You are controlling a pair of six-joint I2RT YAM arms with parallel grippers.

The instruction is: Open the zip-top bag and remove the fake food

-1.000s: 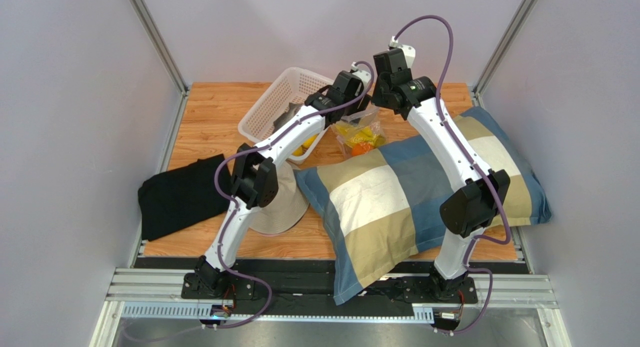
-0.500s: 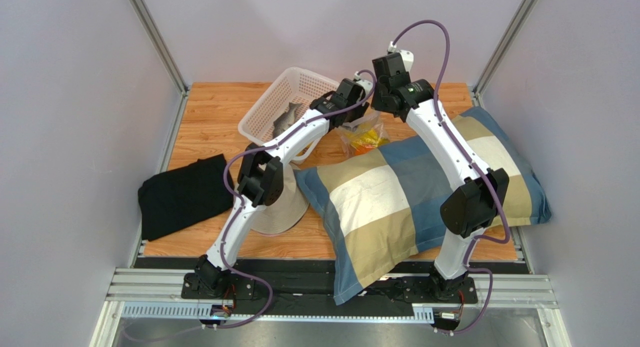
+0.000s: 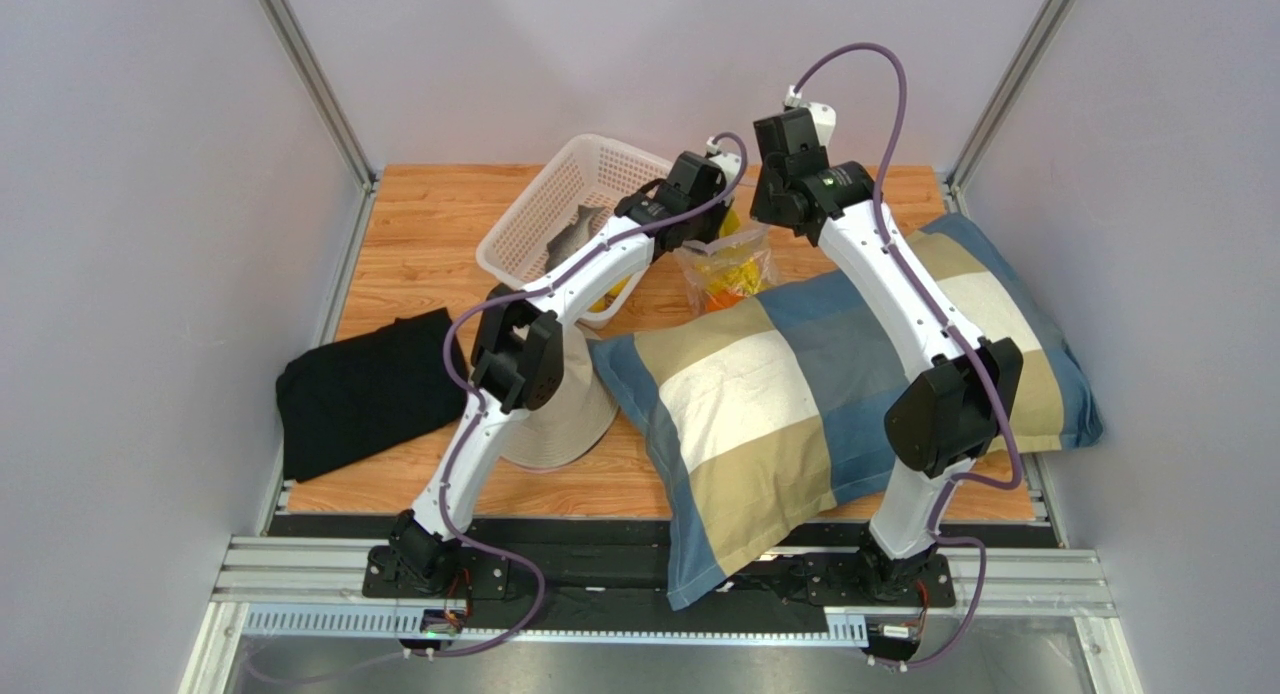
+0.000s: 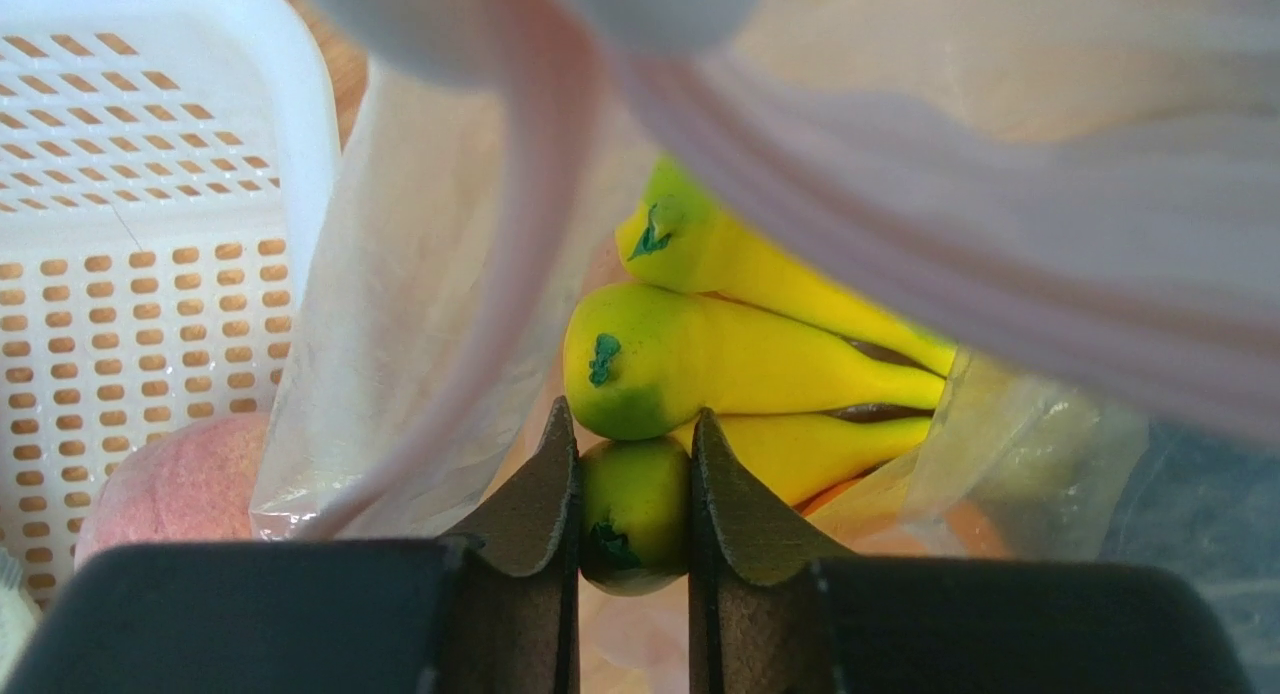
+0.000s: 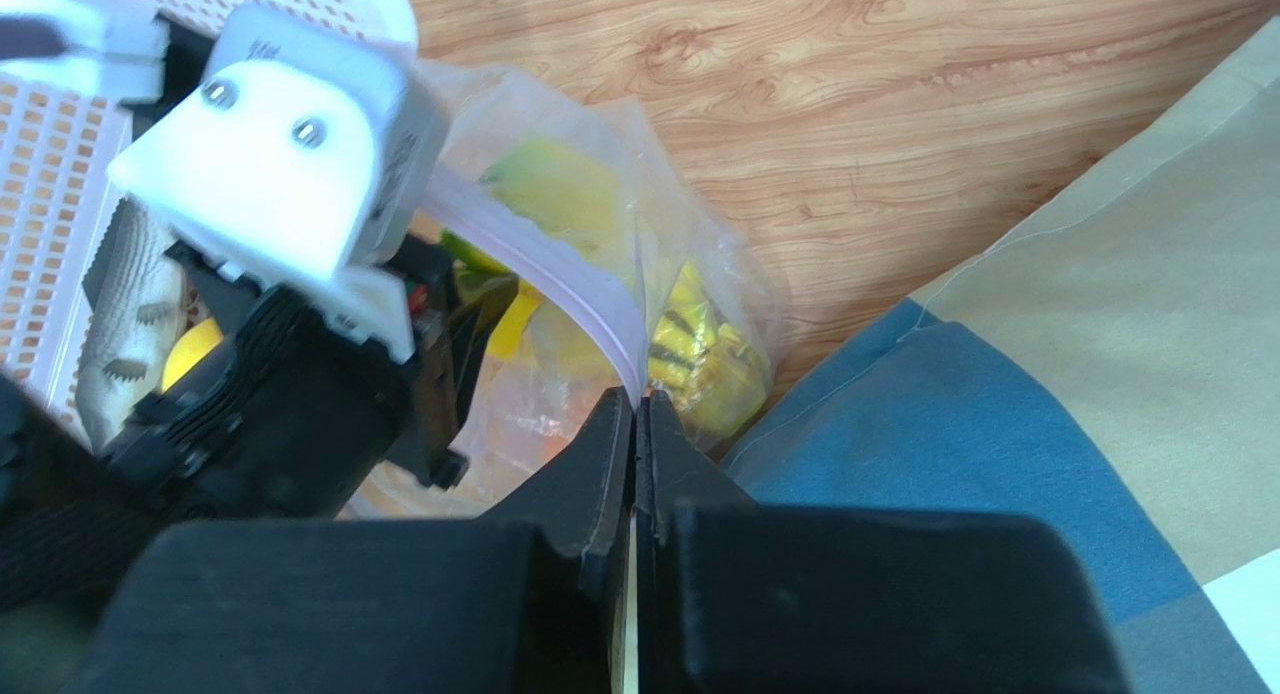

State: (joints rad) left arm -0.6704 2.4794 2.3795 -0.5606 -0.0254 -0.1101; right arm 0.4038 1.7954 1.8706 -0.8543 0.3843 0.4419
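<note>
Left gripper [image 4: 633,457]: reached into the bag's mouth, its jaws drawn in narrow against both sides of one green-tipped banana (the lowest of the bunch).
Right gripper [image 5: 634,418]: pinched fully together on the bag's upper edge, holding the zip strip up.
Zip-top bag [image 3: 724,268]: on the wooden table [image 3: 436,229] at the far side, between the white mesh basket [image 3: 541,222] and the checked pillow [image 3: 842,364], touching the pillow's far edge; its mouth is open.
Banana bunch [image 4: 751,357]: inside the bag, tips towards the left wrist camera.
Grey fish [image 5: 128,322]: lying in the basket, outside the bag.
Pink fruit [image 4: 178,487]: low beside the basket wall; whether it is in the bag I cannot tell.
</note>
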